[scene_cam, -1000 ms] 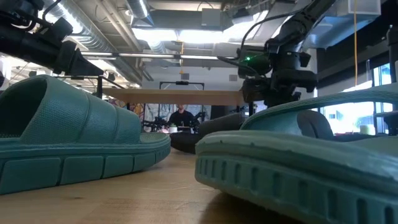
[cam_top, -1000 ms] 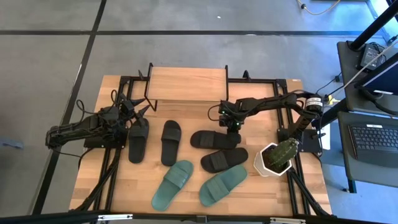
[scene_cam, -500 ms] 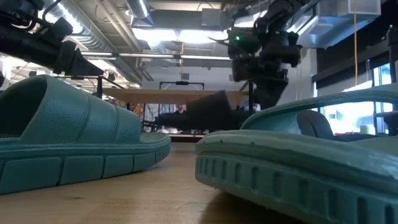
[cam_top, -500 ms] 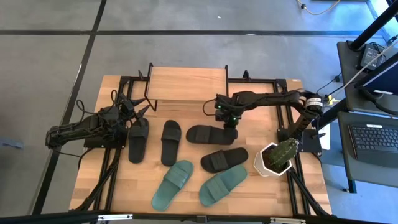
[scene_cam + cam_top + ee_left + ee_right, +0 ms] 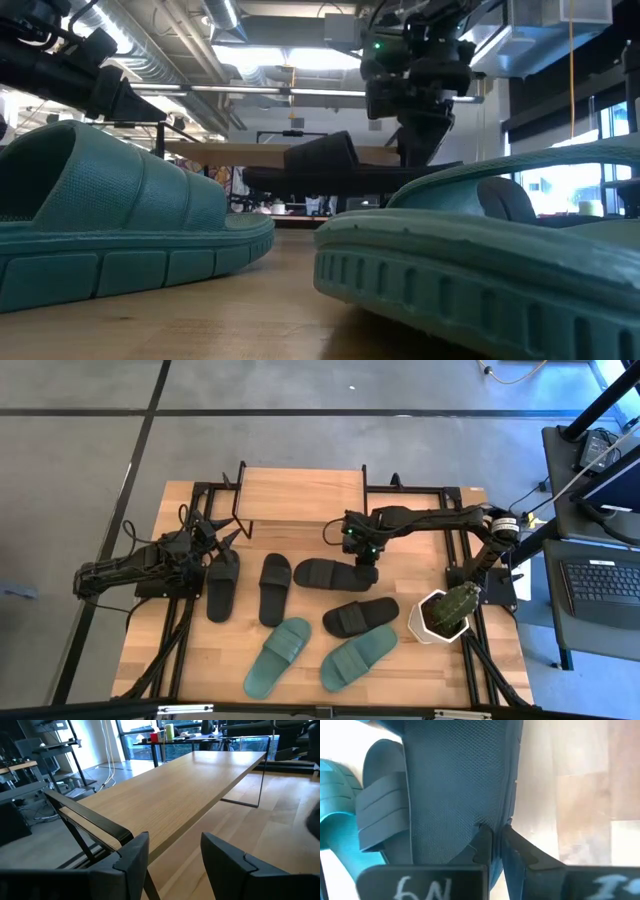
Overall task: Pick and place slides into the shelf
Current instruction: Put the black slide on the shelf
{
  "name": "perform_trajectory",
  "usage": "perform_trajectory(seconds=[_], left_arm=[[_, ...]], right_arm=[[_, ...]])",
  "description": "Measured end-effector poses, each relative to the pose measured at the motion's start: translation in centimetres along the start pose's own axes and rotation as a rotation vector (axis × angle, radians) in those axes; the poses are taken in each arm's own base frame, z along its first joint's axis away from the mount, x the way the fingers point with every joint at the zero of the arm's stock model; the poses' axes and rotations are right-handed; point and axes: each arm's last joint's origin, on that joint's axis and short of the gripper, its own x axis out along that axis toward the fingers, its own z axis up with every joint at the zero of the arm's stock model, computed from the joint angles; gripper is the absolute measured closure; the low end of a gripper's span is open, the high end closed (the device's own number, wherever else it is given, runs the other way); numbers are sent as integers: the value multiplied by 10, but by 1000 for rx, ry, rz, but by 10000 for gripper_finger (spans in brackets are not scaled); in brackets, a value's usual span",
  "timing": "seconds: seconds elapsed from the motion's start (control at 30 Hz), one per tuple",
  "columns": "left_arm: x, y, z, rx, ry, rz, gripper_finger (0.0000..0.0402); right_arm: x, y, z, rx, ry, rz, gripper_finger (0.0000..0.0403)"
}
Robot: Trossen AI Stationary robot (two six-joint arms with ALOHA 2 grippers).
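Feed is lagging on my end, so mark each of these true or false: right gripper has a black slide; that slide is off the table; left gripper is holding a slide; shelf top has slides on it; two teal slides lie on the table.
1. The right gripper is shut on a black slide. True.
2. That slide is lifted off the table. True, as the low view shows.
3. The left gripper holds a slide. False: it is open beside the shelf, holding nothing.
4. Slides sit on the shelf top. False: it is bare.
5. Two teal slides lie on the table. True.
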Motion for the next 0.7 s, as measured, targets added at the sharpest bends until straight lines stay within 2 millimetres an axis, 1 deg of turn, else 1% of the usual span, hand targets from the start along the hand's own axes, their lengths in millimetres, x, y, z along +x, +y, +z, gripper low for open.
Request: perform_trajectory(seconds=[0.3,0.4,0.47,0.7], left_arm=[[0,0,0,0,0,0,230],[0,0,0,0,0,0,230],[0,0,0,0,0,0,230],[0,0,0,0,0,0,230]], right_arm=[[5,14,-1,10,23,16,375],[1,18,-2,39,21,40,375],[-6,21,0,78,-5,60,375],[-44,35,6,195,-141,79,375]])
